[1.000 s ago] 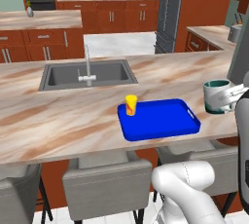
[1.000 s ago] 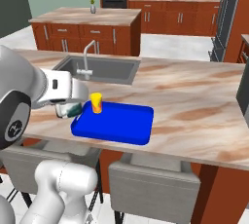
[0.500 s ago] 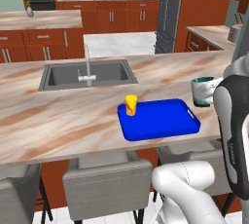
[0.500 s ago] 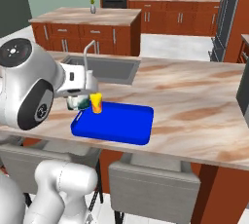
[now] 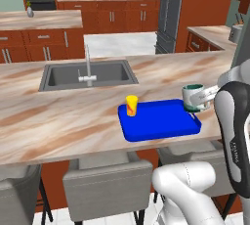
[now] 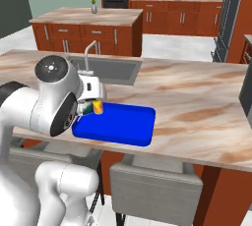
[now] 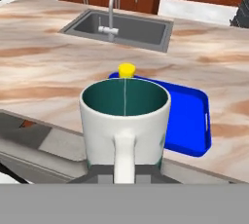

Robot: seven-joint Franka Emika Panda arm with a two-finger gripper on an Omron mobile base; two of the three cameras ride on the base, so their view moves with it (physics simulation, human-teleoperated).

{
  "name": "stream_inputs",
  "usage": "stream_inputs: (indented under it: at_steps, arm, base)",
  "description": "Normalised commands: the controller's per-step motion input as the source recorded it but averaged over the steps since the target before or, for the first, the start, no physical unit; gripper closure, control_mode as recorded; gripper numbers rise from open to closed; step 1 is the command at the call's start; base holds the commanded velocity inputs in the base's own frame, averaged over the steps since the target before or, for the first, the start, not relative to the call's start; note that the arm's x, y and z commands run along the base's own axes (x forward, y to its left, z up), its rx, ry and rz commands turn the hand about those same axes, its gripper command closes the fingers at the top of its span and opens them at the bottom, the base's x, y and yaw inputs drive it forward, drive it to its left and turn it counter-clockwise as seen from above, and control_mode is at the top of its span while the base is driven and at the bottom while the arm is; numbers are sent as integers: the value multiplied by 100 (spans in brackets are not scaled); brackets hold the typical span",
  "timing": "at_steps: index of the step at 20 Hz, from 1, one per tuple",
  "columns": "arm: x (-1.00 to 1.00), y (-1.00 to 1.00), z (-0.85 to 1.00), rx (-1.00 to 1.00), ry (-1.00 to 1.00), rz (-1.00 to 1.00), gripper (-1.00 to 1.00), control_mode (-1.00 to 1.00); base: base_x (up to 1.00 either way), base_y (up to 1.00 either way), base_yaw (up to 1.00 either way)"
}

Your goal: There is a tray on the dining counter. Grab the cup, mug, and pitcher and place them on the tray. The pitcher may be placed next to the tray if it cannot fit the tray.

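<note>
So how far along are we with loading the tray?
Done: the cup stands on the tray. In hand: the gripper holds the mug in front of the tray. Left: set the mug down, then bring the pitcher.

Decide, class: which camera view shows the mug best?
The hand view: the mug is close up there, with its teal inside and white handle plain. The left base view shows it small, at the tray's right end. In the right base view the arm hides most of it.
</note>
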Motion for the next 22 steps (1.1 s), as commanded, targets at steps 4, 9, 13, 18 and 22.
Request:
stream_inputs:
  at_steps: [4, 9, 13, 18, 22]
  arm:
    - [27, 0, -22, 8, 0, 10, 100, -100]
    - [23, 0, -10, 8, 1, 8, 100, -100]
    - [13, 0, -3, 7, 4, 8, 100, -100]
    - [12, 0, -1, 5, 6, 7, 100, -100]
    - [5, 0, -3, 4, 6, 6, 100, -100]
  base:
    - [0, 0, 0]
    - [0, 0, 0]
    - [0, 0, 0]
    - [0, 0, 0]
    - [0, 0, 0]
